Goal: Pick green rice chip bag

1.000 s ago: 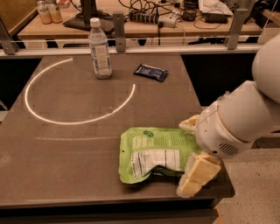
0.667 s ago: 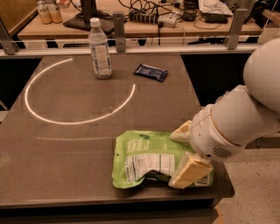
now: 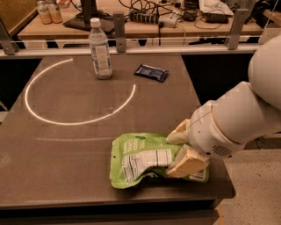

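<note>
Pincer [image 3: 172, 154]: low over the near right part of the desk [image 3: 66, 184], on the end of a bulky white arm [image 3: 237, 123] that comes in from the right. Its two cream fingers [image 3: 188, 161] are closing and straddle the right end of the green rice chip bag [image 3: 140, 160]. One finger is at the bag's far edge and the other lies over its near right corner. Whether either presses the pouch, cannot tell.

Bag: flat on the desk, crinkled, white label panel up. It runs leftward from between the fingers, close to the desk's near edge.

Beyond the pincer and to its left: a thin white arc [image 3: 66, 122] marked on the desk top. Farther off, past the arc, a small dark blue packet [image 3: 151, 72] lies flat. Left of that packet stands a clear water bottle [image 3: 100, 50], upright, white cap on. Both are well apart from the pincer.

Farthest back: a metal rail [image 3: 131, 50], then a wooden bench with cables [image 3: 149, 13].
</note>
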